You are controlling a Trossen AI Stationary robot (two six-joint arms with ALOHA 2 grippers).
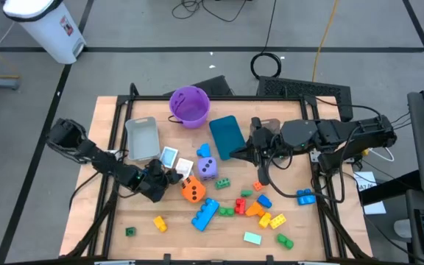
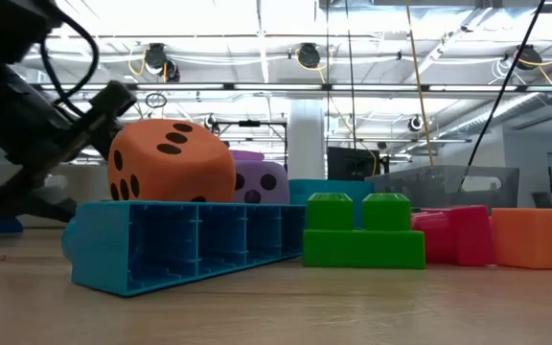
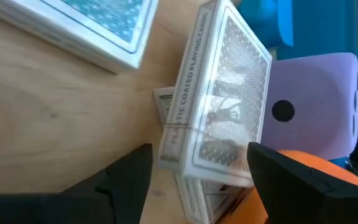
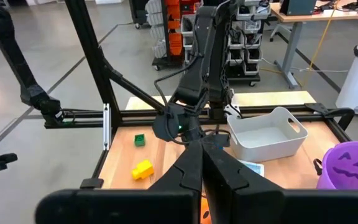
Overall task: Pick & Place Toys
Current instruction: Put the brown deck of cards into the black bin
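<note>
My left gripper (image 1: 171,177) is low over the table's middle left, open, its fingers (image 3: 129,180) on either side of a white playing-card box (image 3: 219,106), which lies tilted on another box (image 3: 197,202). The white box also shows in the high view (image 1: 185,168). A teal-backed card box (image 1: 168,156) lies beside it. A purple die (image 1: 207,168) and an orange die (image 1: 193,191) sit just to its right. My right gripper (image 4: 202,168) is shut and empty, above the teal bin (image 1: 227,136). Bricks (image 1: 260,210) lie scattered on the near right. My left gripper has one finger on each long side of the white card box, at its near end (image 3: 185,155). The fingers come slanting down and lie across the box. I cannot tell whether they touch it.
A grey bin (image 1: 142,138) and a purple bucket (image 1: 189,103) stand at the back. A long blue brick (image 1: 205,213), a yellow brick (image 1: 160,222), a green brick (image 1: 130,231) and a flat card (image 1: 252,237) lie near the front edge.
</note>
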